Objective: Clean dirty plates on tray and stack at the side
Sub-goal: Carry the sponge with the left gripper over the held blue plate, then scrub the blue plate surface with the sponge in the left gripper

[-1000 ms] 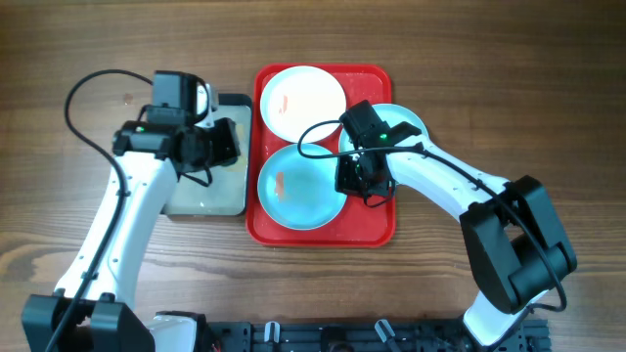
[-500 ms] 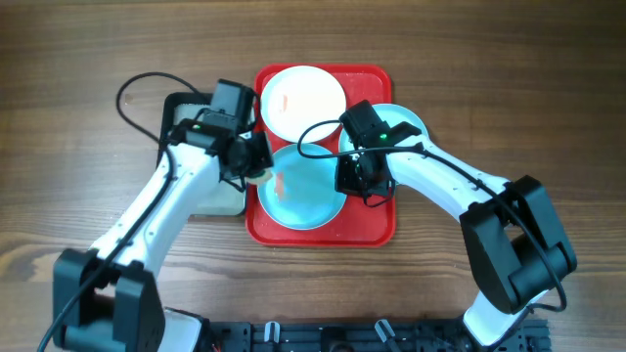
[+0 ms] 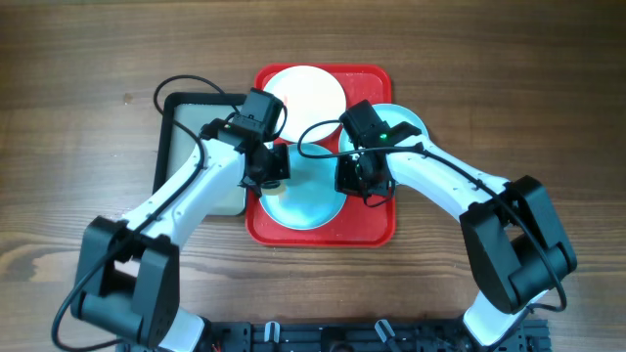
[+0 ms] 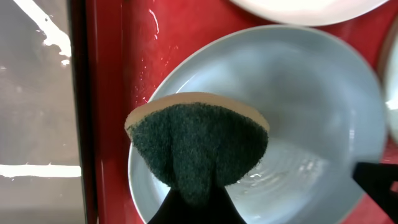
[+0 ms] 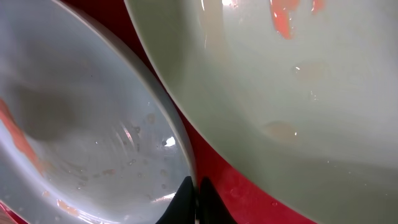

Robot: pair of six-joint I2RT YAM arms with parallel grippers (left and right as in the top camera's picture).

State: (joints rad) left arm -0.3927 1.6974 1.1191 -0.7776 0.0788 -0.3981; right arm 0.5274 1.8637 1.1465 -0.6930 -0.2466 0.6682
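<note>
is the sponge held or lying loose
Held: the left gripper is shut on the sponge, its green face pinched, over the turquoise plate.

Dk grey tray (image 3: 186, 137) on wood table (image 3: 78, 59); green-faced tan sponge (image 4: 198, 140).

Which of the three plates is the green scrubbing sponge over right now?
The sponge hangs over the turquoise plate at the red tray's near end; the white plate and second turquoise plate sit farther back.
</note>
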